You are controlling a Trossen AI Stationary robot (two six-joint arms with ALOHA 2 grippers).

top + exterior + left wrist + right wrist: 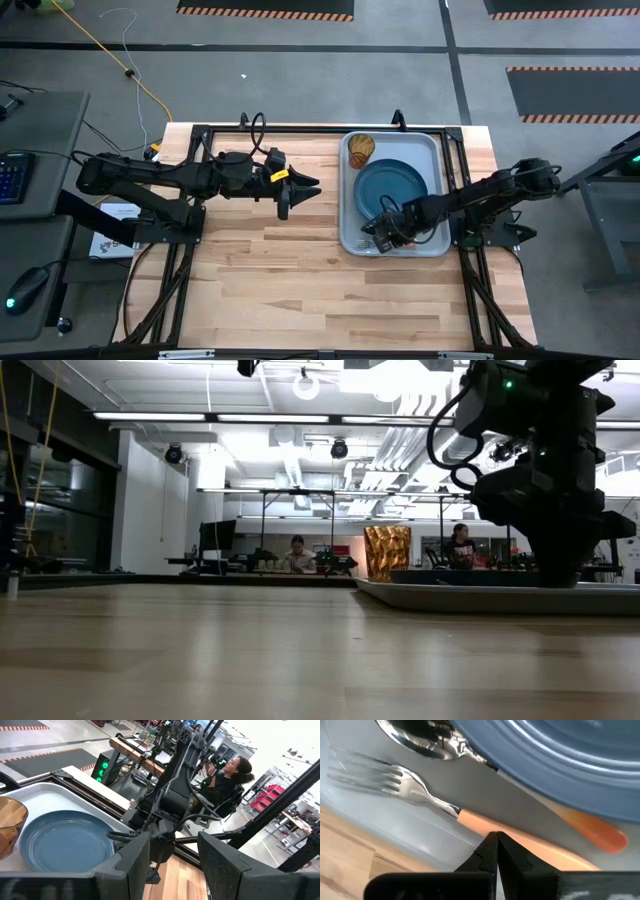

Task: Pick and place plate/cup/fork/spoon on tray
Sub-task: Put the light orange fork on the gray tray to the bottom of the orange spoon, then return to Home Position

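Crowding the tray (432, 150): plate (400, 188), cup (361, 150).

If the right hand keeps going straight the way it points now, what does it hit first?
Most likely the fork: the right hand, fingers closed, sits right at its orange handle lying on the tray beside the plate.
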